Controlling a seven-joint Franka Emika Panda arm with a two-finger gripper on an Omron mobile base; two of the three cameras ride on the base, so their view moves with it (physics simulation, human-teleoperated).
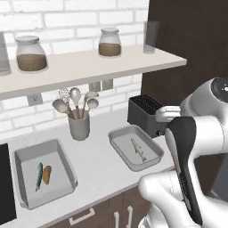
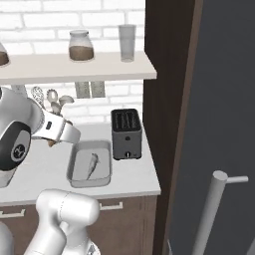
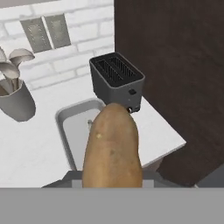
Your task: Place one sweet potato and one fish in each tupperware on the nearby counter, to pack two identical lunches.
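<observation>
A large brown sweet potato (image 3: 113, 148) sits lengthwise in my gripper (image 2: 54, 139), which is shut on it and hovers in front of the right tupperware (image 3: 70, 131); the potato hides my fingertips. That pale grey tray (image 1: 124, 141) holds one silvery fish (image 1: 139, 150) and lies on the off-white counter (image 1: 95, 164) just in front of the toaster. The left tupperware (image 1: 29, 160) holds a fish (image 1: 39, 176) and a sweet potato (image 1: 46, 174) side by side.
A black toaster (image 1: 143, 112) stands right behind the right tray, against a dark brown tall cabinet (image 3: 175, 65). A grey utensil holder (image 1: 79, 127) with spoons stands between the trays at the back. A shelf (image 1: 89, 62) with jars hangs overhead.
</observation>
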